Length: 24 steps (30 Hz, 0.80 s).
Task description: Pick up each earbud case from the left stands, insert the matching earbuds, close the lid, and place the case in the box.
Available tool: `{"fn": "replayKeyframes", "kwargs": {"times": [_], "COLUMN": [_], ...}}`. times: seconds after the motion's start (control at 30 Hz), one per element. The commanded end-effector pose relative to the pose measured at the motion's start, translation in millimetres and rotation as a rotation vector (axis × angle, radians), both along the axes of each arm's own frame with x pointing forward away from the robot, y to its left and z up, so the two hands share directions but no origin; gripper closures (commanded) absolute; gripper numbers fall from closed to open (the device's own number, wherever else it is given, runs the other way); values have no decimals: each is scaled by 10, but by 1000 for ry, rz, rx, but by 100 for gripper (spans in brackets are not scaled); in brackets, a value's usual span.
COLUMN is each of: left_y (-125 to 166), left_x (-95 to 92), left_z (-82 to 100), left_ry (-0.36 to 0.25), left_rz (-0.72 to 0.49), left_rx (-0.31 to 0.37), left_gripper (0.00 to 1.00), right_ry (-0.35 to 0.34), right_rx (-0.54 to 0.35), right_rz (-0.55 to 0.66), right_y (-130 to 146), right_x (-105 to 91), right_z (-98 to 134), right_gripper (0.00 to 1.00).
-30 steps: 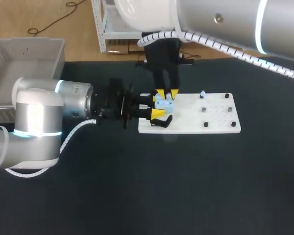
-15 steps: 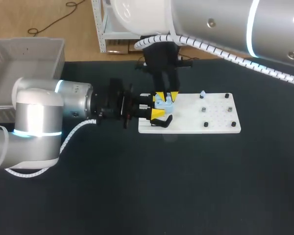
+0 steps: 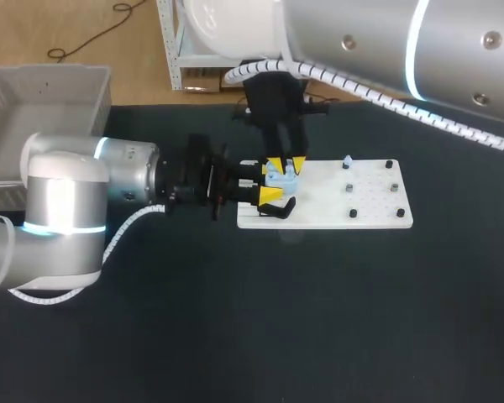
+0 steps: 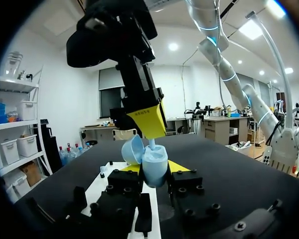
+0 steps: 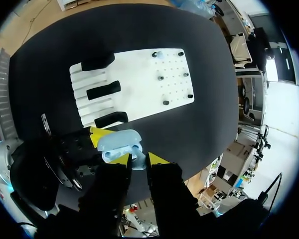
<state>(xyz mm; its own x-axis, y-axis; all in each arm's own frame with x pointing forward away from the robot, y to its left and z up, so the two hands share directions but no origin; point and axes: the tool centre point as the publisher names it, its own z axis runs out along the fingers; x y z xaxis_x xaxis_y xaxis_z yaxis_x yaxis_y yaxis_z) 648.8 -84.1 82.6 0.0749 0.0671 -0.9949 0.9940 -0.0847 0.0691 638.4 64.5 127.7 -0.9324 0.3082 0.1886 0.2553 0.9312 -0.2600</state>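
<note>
Right jaws have dropped a touch toward the earbud case [image 3: 279,175] since 1 s ago, and the big arm link above slid leftward. You've got the case, lid open, pinched btwn the left jaws' yellow tips, over the white board's [image 3: 370,201] left end by its black stands [image 3: 279,209]. Right jaws sit nearly closed right above it, gripping a small pale earbud [image 5: 138,162] at the case's open mouth. Board lies on the dark counter [image 3: 319,319]; grey box [image 3: 42,92] is well apart at the far left
</note>
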Motion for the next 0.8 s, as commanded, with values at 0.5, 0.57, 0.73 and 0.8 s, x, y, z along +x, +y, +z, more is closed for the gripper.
{"fn": "replayKeyframes", "kwargs": {"times": [0.5,0.57,0.73,0.8], "left_y": [-4,-4,-4,-4], "left_x": [-5,-5,-5,-5], "left_z": [-1,-1,-1,-1], "left_ry": [-1,-1,-1,-1], "left_rz": [3,3,3,3], "left_rx": [0,0,0,0], "left_gripper": [100,100,100,100], "right_ry": [19,19,11,1], "right_rx": [-20,-17,-3,11], "right_rz": [-8,-6,-2,-1], "right_y": [-10,-2,12,9], "right_x": [34,37,32,14], "right_z": [-79,-79,-54,-15], "right_gripper": [47,24,10,12]}}
